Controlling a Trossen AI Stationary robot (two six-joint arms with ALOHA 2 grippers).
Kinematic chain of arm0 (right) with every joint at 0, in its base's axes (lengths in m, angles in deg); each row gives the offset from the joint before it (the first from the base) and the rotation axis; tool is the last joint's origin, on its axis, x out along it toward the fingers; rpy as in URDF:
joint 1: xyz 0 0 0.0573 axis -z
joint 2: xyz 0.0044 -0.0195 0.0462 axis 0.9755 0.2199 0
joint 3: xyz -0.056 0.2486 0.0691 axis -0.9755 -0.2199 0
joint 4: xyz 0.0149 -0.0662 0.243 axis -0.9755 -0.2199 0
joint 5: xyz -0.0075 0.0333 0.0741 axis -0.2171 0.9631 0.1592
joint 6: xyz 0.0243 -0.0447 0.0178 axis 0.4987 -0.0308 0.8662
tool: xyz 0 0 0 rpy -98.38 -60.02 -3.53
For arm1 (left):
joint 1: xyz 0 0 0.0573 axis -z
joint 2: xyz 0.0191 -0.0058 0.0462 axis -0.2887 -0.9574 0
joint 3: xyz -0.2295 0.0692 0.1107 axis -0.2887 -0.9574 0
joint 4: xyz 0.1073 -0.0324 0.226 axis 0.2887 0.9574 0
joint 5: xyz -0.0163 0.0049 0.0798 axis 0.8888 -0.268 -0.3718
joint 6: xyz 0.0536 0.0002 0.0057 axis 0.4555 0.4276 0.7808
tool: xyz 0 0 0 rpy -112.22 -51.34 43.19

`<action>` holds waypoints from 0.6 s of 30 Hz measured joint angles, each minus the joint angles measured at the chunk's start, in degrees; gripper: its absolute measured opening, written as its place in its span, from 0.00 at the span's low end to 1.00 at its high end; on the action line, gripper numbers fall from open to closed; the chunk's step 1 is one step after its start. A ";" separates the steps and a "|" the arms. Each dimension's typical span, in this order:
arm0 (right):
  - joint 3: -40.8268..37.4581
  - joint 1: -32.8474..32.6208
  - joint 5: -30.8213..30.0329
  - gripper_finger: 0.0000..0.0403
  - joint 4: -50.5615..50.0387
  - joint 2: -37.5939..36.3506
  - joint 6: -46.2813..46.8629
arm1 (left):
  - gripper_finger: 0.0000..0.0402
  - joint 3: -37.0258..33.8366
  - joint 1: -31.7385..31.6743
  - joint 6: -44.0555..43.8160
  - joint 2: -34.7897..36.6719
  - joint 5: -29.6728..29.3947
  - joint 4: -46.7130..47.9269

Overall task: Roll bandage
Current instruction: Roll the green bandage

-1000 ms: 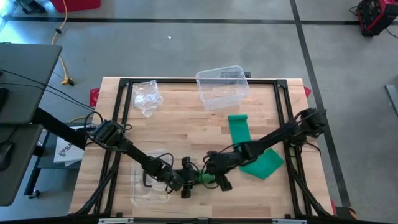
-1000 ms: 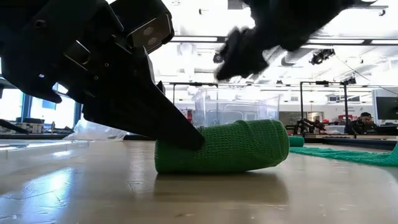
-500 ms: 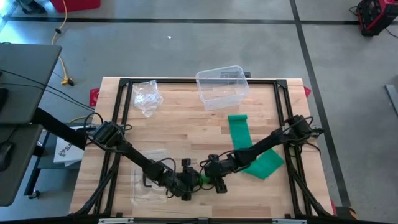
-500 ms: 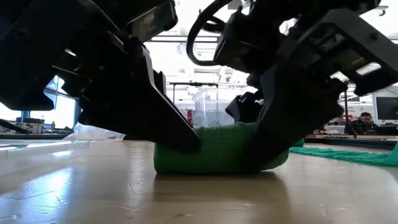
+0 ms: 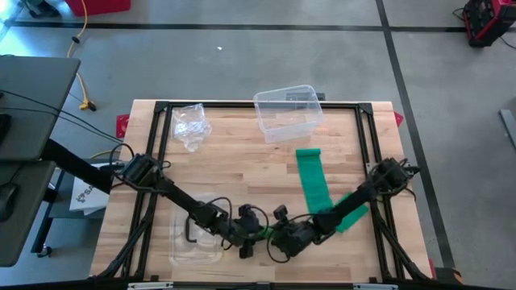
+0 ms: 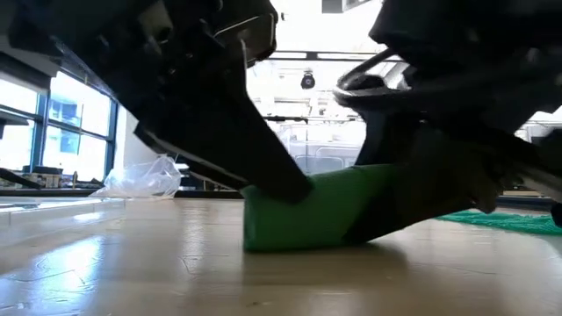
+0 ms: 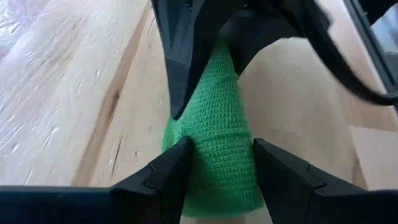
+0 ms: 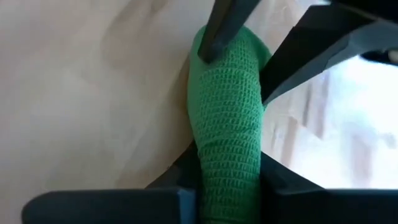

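Bandage (image 8: 229, 118) green, knit-textured roll on table (image 5: 242, 153), both fingers (image 7: 163, 177) clamped on ends

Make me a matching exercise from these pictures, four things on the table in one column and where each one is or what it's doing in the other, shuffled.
1. rolled bandage
2. clear plastic tub
3. crumpled plastic bag
4. loose bandage strip

A. far edge, middle
B. clamped at both ends by the left gripper and right gripper
C. flat on the right side
D. far left corner

Pairs: 1-B, 2-A, 3-D, 4-C
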 joint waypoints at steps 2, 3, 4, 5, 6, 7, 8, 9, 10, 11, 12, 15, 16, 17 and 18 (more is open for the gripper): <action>-0.07 -0.82 -2.43 0.17 -0.33 0.00 -1.04 | 0.42 -0.04 -0.48 0.12 -0.02 1.58 -0.87; -0.09 -1.05 -3.22 0.18 -0.37 0.00 -1.16 | 0.42 -0.04 -0.76 0.12 -0.02 2.38 -0.99; -0.09 -1.20 -3.86 0.18 -0.40 0.00 -1.21 | 0.42 -0.04 -1.05 0.10 -0.02 3.27 -0.99; -0.09 -1.33 -4.65 0.19 -0.44 0.00 -1.31 | 0.42 -0.04 -1.32 -0.04 0.00 4.14 -0.99; -0.11 -1.36 -5.17 0.19 -0.44 0.00 -1.53 | 0.42 -0.04 -1.59 -0.39 0.00 5.21 -0.94; -0.11 -1.36 -5.23 0.19 -0.42 0.00 -2.03 | 0.42 -0.04 -1.93 -0.76 0.02 6.43 -0.85; -0.11 -1.35 -5.25 0.19 -0.39 0.00 -2.14 | 0.42 -0.04 -2.29 -1.06 0.06 7.52 -0.71; -0.11 -1.27 -5.37 0.19 -0.36 0.00 -2.16 | 0.42 -0.04 -2.65 -1.29 0.07 8.54 -0.65; -0.11 -1.15 -5.29 0.19 -0.32 0.00 -1.76 | 0.42 -0.04 -2.90 -1.42 0.07 9.34 -0.64; -0.11 -0.98 -4.94 0.19 -0.31 0.00 -1.29 | 0.42 -0.04 -3.09 -1.64 0.07 9.97 -0.63; -0.11 -0.78 -4.52 0.20 -0.28 0.00 -0.70 | 0.42 -0.07 -3.32 -2.11 0.07 10.35 -0.58; -0.13 -0.10 -2.54 0.26 -0.39 -0.34 1.81 | 0.42 -0.05 -3.70 -2.77 0.04 11.19 0.15; -0.13 0.09 -2.10 0.29 -0.53 -0.60 2.79 | 0.42 -0.04 -3.72 -2.77 0.00 11.13 0.57; -0.13 0.24 -1.80 0.33 -0.68 -0.80 3.65 | 0.42 -0.04 -3.72 -2.79 0.00 11.01 0.97; -0.13 0.35 -1.50 0.37 -1.17 -1.34 4.50 | 0.42 -0.04 -3.72 -2.85 0.00 10.90 1.15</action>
